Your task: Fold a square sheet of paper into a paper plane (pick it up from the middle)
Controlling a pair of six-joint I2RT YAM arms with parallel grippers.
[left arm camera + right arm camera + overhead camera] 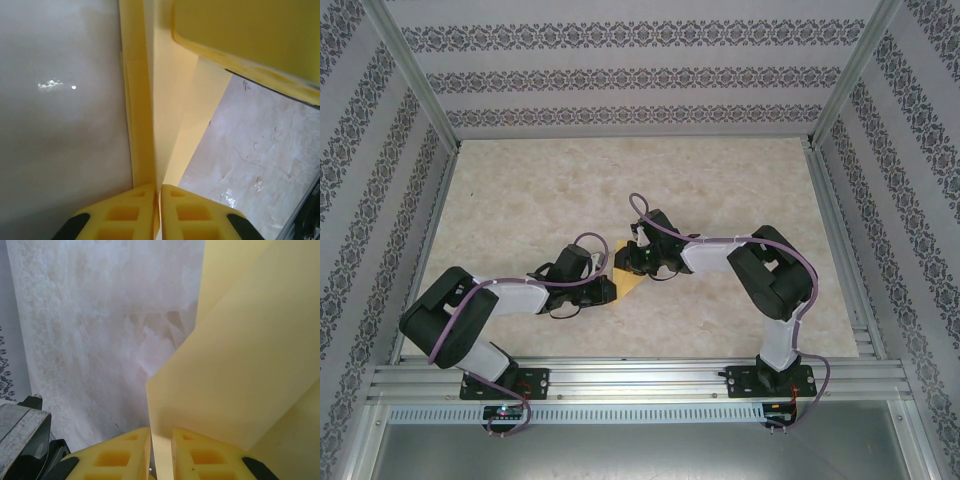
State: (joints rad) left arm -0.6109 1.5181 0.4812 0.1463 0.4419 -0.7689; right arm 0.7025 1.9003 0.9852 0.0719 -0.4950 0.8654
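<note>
The yellow sheet of paper [627, 272] is folded and held off the table between both grippers at mid-table. In the left wrist view it [165, 100] rises from my left gripper [159, 186] as a creased strip of layers, and the jaws are shut on its edge. My right gripper [161, 430] is slightly open around another part of the paper [250, 365], with a flap standing between its fingers. A yellow finger of the right gripper [250, 40] presses the paper from the upper right. I cannot tell whether the folds form the paper plane. In the top view the two grippers [610, 290] [632, 262] nearly touch.
The beige marbled tabletop [520, 200] spreads around the arms. Patterned walls [620, 80] and aluminium posts [415, 80] enclose it on three sides. A metal rail [640, 380] carries both arm bases along the near edge.
</note>
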